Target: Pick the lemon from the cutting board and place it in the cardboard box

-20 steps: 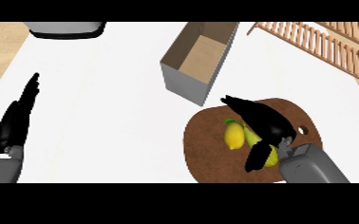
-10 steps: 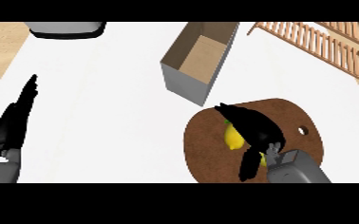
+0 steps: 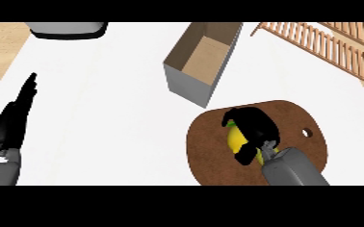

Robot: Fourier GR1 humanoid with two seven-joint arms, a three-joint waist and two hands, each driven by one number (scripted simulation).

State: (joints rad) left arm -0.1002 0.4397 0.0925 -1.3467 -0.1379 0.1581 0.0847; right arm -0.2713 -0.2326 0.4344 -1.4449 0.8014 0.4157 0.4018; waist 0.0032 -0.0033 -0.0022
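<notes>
White counter (image 3: 107, 106), right hand (image 3: 250, 125) curled round lemon (image 3: 235, 138) on cutting board (image 3: 298, 120), left hand (image 3: 16, 120) resting open, no legible writing.

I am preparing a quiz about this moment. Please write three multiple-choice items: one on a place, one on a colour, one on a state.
1. Where is the lemon?
A. in the cardboard box
B. on the cutting board
C. on the white counter

2. What colour is the cutting board?
A. brown
B. green
C. blue

3. What is the right hand doing?
A. resting open
B. curled over the lemon
C. inside the box

Key: 1 B, it lies over the board; 2 A, its surface is brown; 3 B, fingers wrap the lemon. The cardboard box holds nothing visible.
</notes>
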